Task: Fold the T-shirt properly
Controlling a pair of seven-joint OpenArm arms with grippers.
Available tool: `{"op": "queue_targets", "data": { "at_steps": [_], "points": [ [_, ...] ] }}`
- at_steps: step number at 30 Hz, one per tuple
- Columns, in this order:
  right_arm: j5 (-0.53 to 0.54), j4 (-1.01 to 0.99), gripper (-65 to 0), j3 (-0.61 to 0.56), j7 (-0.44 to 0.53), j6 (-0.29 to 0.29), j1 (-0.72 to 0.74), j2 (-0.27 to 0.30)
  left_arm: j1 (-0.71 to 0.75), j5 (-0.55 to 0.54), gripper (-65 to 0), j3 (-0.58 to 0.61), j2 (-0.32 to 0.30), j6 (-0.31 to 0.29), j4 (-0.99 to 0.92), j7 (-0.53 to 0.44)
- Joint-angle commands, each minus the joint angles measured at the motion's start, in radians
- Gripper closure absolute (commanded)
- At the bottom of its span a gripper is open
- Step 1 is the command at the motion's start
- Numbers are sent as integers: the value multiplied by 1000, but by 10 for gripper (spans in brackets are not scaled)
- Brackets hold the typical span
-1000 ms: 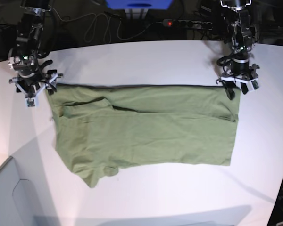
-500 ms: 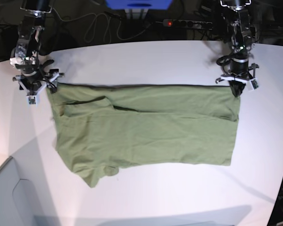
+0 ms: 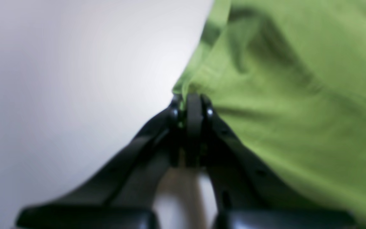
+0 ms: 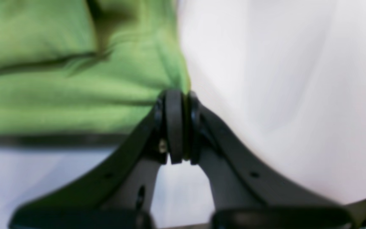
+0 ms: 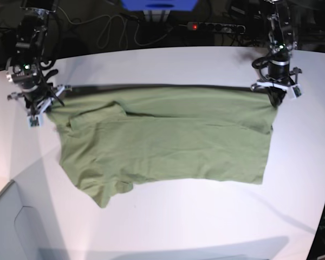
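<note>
1. Left gripper (image 5: 275,97) is clamped tight on the far corner of the T-shirt (image 5: 162,143); the wrist view shows cloth pinched between the closed black tips (image 3: 194,108).
2. Right gripper (image 5: 42,105) is pinched shut on the opposite far corner, green fabric bunched right at its tips (image 4: 176,105).
3. The shirt's far edge is stretched straight between the two grippers and lifted, casting a dark shadow line.
4. The near hem and a sleeve lie on the white table (image 5: 206,227), bare surface all round.
</note>
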Motion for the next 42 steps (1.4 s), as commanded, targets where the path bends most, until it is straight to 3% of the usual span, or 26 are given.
{"op": "queue_targets", "data": {
  "at_steps": [1, 8, 11, 13, 22, 31, 40, 42],
  "points": [
    [-11, 38, -1, 6, -2, 6, 23, 23, -10, -1, 0, -7, -16, 5, 33, -33],
    [-11, 70, -1, 6, -109, 6, 169, 26, -41, 1, 0, 0, -53, 8, 130, -31],
    [-11, 74, -1, 6, -130, 6, 182, 26, -56, 1, 0, -7, -53, 8, 159, 61],
    [-11, 74, -1, 8, -130, 6, 161, 24, -56, -2, 0, -18, -51, 7, 178, 122],
    [-10, 77, -1, 9, -127, 6, -3, 20, 33, -4, 0, -119, 29, 2, 188, 214],
    [-10, 138, -1, 9, -127, 6, -138, 23, 208, -5, 0, -119, 49, 2, 217, 213],
    [-11, 175, -8, 8, -127, 6, -186, 20, 248, -7, 0, -116, 56, 1, 222, 221],
    [-11, 178, -46, 8, -127, 6, -198, 20, 260, -7, 0, -118, 56, 1, 222, 221]
  ]
}}
